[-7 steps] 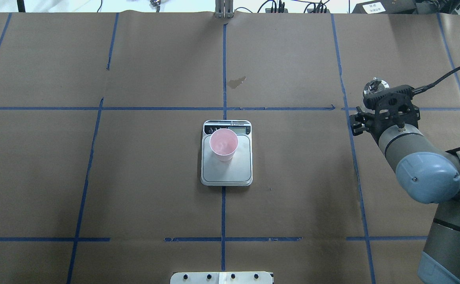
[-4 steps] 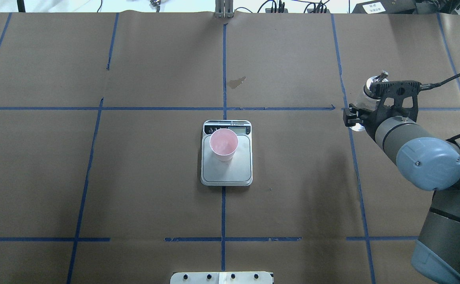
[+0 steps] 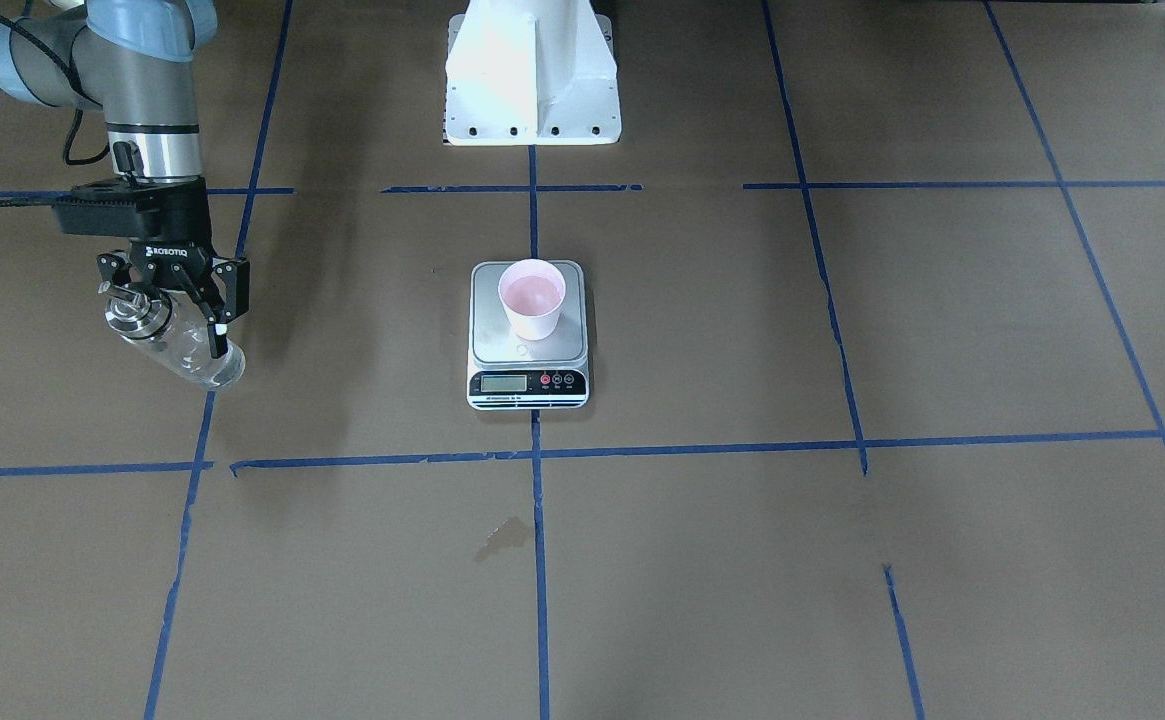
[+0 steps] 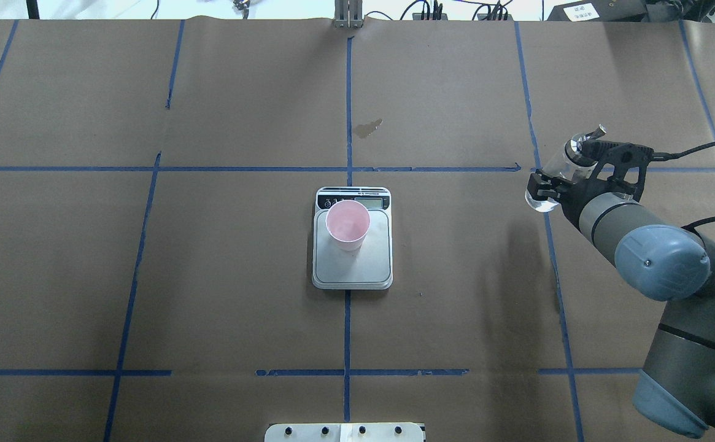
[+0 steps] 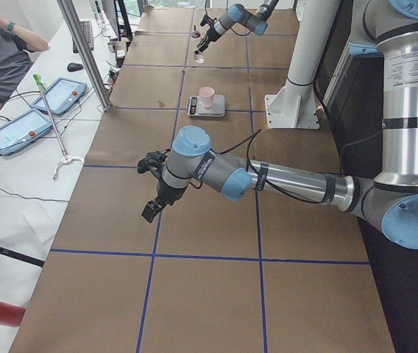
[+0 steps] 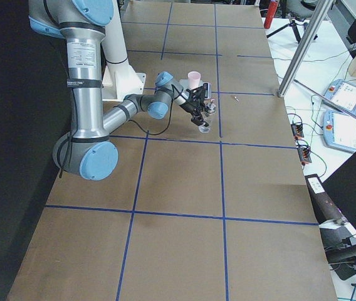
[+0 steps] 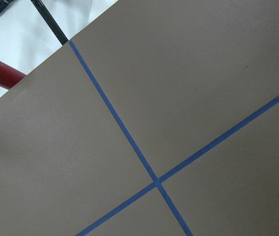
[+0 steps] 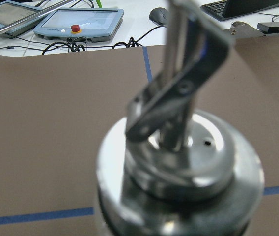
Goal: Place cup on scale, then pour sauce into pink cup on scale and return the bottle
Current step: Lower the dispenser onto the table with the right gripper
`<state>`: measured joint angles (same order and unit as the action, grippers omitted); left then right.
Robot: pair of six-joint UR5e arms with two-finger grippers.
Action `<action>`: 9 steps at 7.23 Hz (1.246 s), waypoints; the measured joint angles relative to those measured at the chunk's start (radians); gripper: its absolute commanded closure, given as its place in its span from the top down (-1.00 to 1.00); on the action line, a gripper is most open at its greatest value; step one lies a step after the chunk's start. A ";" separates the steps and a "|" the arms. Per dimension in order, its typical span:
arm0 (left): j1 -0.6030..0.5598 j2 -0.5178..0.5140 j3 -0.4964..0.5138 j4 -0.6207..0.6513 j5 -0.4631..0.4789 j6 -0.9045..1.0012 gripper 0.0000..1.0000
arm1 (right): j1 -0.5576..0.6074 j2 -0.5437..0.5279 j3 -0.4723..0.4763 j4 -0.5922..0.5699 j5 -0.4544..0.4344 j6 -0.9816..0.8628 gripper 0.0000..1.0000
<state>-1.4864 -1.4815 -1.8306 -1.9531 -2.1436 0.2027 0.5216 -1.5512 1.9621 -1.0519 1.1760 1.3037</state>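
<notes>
**A:** Swung over, hasn't it? A second ago the bottle [image 3: 185, 348] stood upright in the overhead view; now it slants, and the right arm has drawn in a little toward the middle.

**B:** Yes. The right gripper [image 3: 170, 312] is pinching the glass body, and by its shadow I judge the bottle is off the table [image 4: 455, 319].

**A:** Where's the target?

**B:** The cup [image 4: 347, 224] stands upright on the scale [image 4: 352, 270], toward the display end of the platform (not centred). It lies well apart from the bottle, on the robot's left.

**A:** And the long axis?

**B:** The base points toward the cup, and the spout cap [image 3: 128, 312] points away. I'd say the spout must come round before any pour.

**A:** Obstacles?

**B:** Only taped brown paper between them. The right arm is far nearer. The left gripper [image 5: 152, 193] is at the other end, empty, and I cannot tell whether it is open or closed.
</notes>
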 measured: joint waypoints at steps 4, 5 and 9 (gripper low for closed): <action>0.001 -0.002 -0.003 -0.001 0.002 0.001 1.00 | -0.053 -0.023 -0.043 0.032 -0.049 -0.003 -1.00; 0.001 -0.004 -0.002 -0.001 0.002 0.001 1.00 | -0.062 -0.033 -0.044 0.032 -0.054 -0.004 -1.00; 0.001 -0.007 -0.001 -0.001 -0.001 0.000 1.00 | -0.075 -0.048 -0.052 0.034 -0.053 -0.004 -1.00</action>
<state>-1.4852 -1.4889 -1.8320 -1.9543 -2.1450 0.2028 0.4468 -1.5991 1.9103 -1.0176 1.1227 1.2993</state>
